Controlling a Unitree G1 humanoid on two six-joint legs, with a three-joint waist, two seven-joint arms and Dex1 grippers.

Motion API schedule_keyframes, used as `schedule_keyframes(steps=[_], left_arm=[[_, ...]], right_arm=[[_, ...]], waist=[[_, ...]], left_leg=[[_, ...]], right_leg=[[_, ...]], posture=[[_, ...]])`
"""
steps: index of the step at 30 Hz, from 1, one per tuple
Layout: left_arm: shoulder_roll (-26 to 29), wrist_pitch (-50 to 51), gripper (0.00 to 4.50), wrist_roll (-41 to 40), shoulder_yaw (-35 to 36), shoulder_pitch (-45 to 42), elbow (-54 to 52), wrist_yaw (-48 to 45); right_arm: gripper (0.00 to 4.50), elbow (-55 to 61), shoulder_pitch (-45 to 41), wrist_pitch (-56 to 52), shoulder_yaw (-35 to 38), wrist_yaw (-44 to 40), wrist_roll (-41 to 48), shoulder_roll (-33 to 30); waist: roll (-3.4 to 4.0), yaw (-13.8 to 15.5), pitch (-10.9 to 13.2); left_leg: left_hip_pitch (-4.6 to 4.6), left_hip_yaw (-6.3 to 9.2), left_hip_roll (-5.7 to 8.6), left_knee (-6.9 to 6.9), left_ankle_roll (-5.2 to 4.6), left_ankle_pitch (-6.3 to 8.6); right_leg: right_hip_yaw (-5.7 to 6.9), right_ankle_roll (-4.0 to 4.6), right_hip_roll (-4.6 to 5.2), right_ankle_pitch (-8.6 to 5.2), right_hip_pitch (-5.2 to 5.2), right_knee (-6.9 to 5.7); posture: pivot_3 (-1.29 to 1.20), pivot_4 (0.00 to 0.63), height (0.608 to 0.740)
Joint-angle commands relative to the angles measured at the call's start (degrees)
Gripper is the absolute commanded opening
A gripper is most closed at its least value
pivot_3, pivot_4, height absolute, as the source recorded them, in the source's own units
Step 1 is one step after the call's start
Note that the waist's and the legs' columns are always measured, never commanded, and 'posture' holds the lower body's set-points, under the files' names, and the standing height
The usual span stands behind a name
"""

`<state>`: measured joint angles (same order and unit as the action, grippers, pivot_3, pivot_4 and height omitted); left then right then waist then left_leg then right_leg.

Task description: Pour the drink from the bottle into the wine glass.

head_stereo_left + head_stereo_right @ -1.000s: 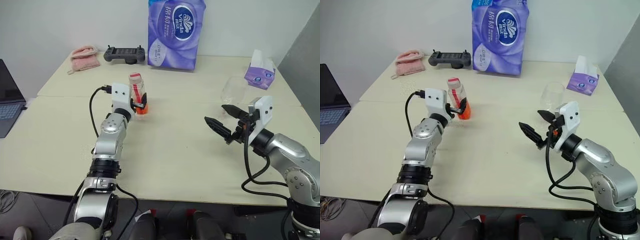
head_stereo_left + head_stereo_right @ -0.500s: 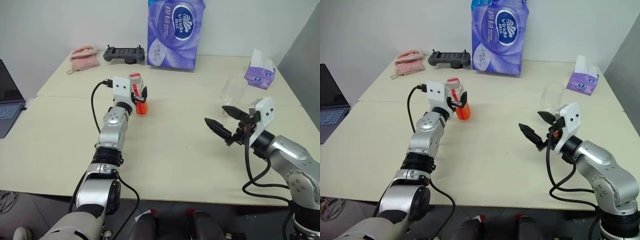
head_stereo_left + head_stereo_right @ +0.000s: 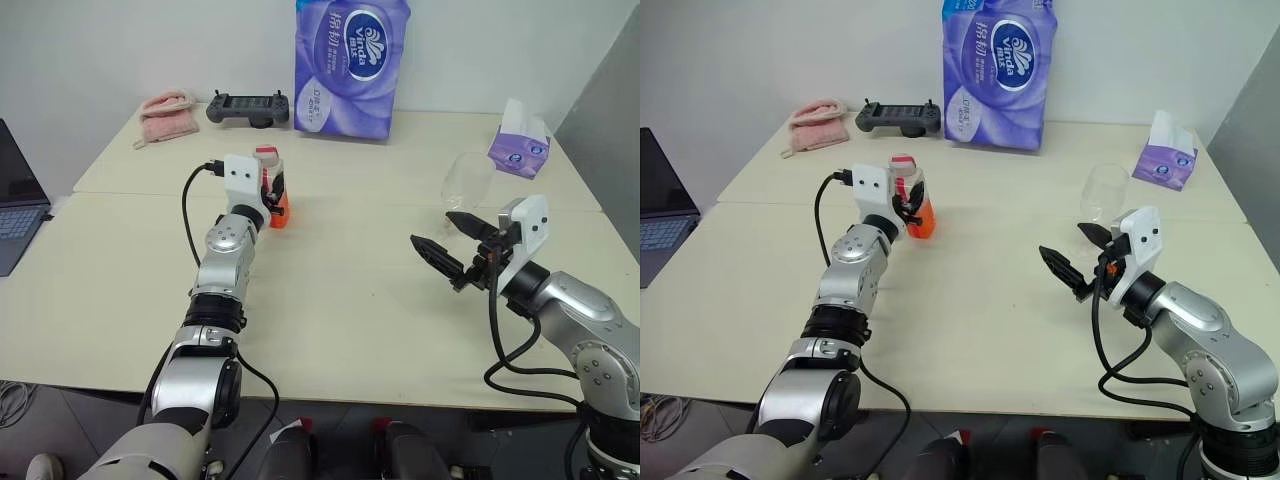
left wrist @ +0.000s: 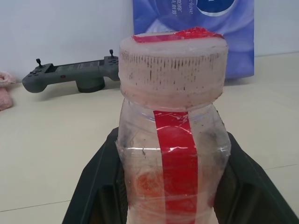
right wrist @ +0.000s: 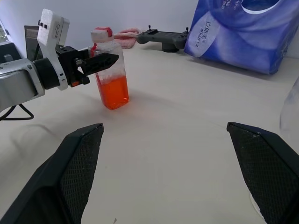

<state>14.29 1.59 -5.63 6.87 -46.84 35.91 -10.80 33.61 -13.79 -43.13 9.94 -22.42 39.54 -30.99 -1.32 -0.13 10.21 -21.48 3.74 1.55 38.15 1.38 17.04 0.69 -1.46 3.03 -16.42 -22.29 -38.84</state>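
I had the left gripper (image 3: 908, 208) pinching the bottle (image 5: 110, 67) (cap still on), standing on the cream table (image 3: 340, 300); the right gripper (image 3: 448, 247) hung spread wide near the wine glass (image 3: 465, 180). My worry was that the cap blocked pouring, and a high grip could tip it. Tissue packs and a controller (image 3: 249, 107) sat behind.

The bottle (image 5: 108, 70) stands upright on the desk (image 5: 173, 126). The left end effector (image 5: 100, 60) clasps its upper half. A controller (image 5: 163, 38) lies well behind the bottle.
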Motion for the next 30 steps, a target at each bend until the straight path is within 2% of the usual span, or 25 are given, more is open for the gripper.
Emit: schedule_keyframes(steps=[1,5,11,14,17,23,30], left_arm=[[1.27,-0.55,1.81,-0.19,0.89,-0.61,-2.3,-0.11],[2.27,4.09,1.81,-3.07,1.38,1.28,-7.68,-3.77],[7.71,20.63,1.81,-12.59,-3.81,11.16,-30.86,-21.07],[10.65,25.13,1.81,-17.0,-6.46,15.02,-40.34,-28.78],[12.06,26.95,1.81,-19.25,-8.55,16.45,-45.53,-33.57],[12.87,27.07,1.81,-21.77,-10.27,14.31,-47.37,-40.19],[10.84,25.6,1.81,-20.62,-10.58,12.16,-44.53,-39.45]], right_arm=[[4.5,2.82,-0.12,0.75,0.65,0.24,0.62,0.05],[4.5,2.62,-1.04,0.18,0.14,0.85,0.09,-0.19],[4.5,1.74,-6.85,-3.61,-2.97,3.37,0.89,0.98],[4.5,0.02,-12.38,-5.09,-7.02,4.29,0.46,3.86],[4.5,-1.31,-15.9,-6.18,-9.61,4.1,0.08,5.92],[4.5,-3.24,-21.46,-10.2,-9.19,3.42,6.09,10.49],[4.5,-4.1,-23.07,-11.52,-9.56,6.08,6.55,13.67]], waist=[[0.0,0.0,0.0],[0.0,-0.2,0.0],[0.01,-0.51,0.0],[0.02,-0.5,0.01],[0.02,-0.45,0.01],[0.02,-0.39,0.01],[0.03,-0.52,0.01]], left_leg=[[0.0,0.0,0.0,0.0,0.0,0.0],[0.0,0.0,0.0,0.0,0.0,0.0],[-0.04,0.01,-0.03,-0.01,0.05,-0.03],[-0.06,0.06,-0.03,0.02,0.06,-0.03],[-0.05,0.09,-0.03,0.01,0.06,-0.04],[-0.06,0.11,-0.02,0.02,0.04,-0.05],[-0.06,0.1,-0.02,0.01,0.0,-0.04]], right_leg=[[0.0,0.0,0.0,0.0,0.0,0.0],[-0.01,0.0,0.0,0.0,0.0,-0.01],[-0.05,0.01,0.0,0.0,-0.06,0.0],[-0.03,0.02,0.0,0.0,-0.05,-0.02],[-0.01,0.02,0.0,0.01,-0.05,-0.04],[0.01,0.04,0.0,0.01,-0.04,-0.04],[0.0,0.04,-0.01,0.01,-0.05,-0.03]], posture=[[0.0,0.15,0.74],[0.0,0.15,0.74],[0.0,0.15,0.74],[0.0,0.15,0.74],[0.0,0.15,0.74],[0.0,0.15,0.74],[0.0,0.15,0.74]])
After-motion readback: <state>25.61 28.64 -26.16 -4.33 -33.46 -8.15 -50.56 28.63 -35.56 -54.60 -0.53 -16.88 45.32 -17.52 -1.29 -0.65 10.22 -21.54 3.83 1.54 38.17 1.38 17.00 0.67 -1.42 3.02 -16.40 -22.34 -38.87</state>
